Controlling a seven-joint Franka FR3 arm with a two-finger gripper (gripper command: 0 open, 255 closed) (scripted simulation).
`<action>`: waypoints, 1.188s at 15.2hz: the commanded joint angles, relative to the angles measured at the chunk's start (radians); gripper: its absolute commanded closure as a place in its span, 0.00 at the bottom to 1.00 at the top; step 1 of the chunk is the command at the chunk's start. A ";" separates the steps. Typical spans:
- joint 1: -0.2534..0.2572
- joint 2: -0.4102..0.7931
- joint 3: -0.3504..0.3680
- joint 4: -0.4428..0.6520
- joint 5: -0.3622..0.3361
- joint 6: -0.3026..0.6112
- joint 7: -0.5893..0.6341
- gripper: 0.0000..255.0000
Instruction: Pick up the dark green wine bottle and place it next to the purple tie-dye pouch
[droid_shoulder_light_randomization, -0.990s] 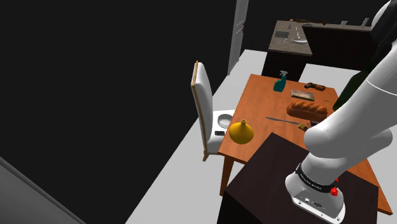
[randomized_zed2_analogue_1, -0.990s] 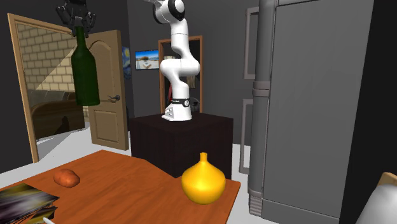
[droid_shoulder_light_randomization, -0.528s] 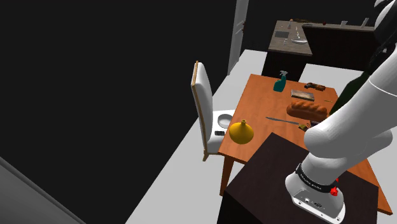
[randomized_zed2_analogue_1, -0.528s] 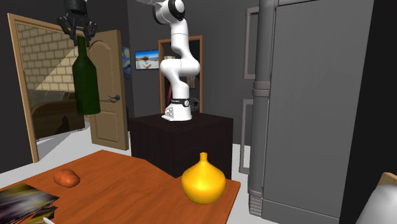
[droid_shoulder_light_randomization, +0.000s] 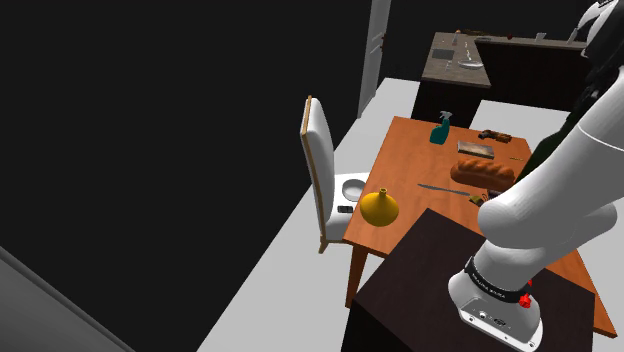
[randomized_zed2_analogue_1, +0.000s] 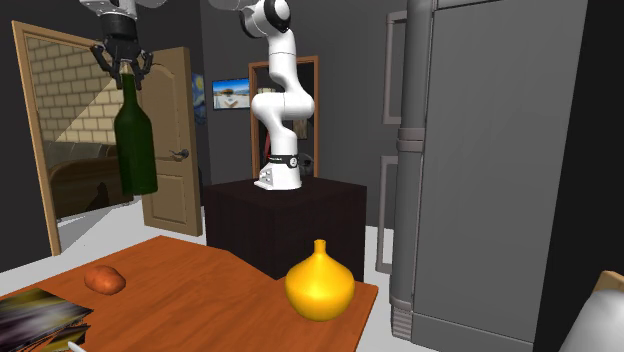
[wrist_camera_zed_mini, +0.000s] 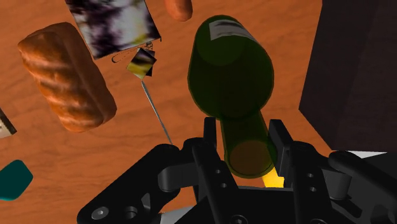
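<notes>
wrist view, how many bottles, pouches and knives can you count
bottles: 2, the dark green wine bottle and the teal spray bottle
purple pouch: 1
knife: 1
total: 4

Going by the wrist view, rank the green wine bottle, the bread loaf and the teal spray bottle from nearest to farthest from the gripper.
1. Green wine bottle: clasped at the neck by the gripper, hanging above the table.
2. Bread loaf: lying on the table, off to the bottle's side.
3. Teal spray bottle: on the table, farther out than the loaf.
</notes>
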 joint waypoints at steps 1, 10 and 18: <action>0.001 -0.003 0.001 -0.030 -0.002 0.029 0.002 1.00; -0.003 0.030 -0.008 -0.128 0.025 0.146 -0.023 1.00; -0.009 0.082 -0.014 -0.200 0.074 0.248 -0.063 1.00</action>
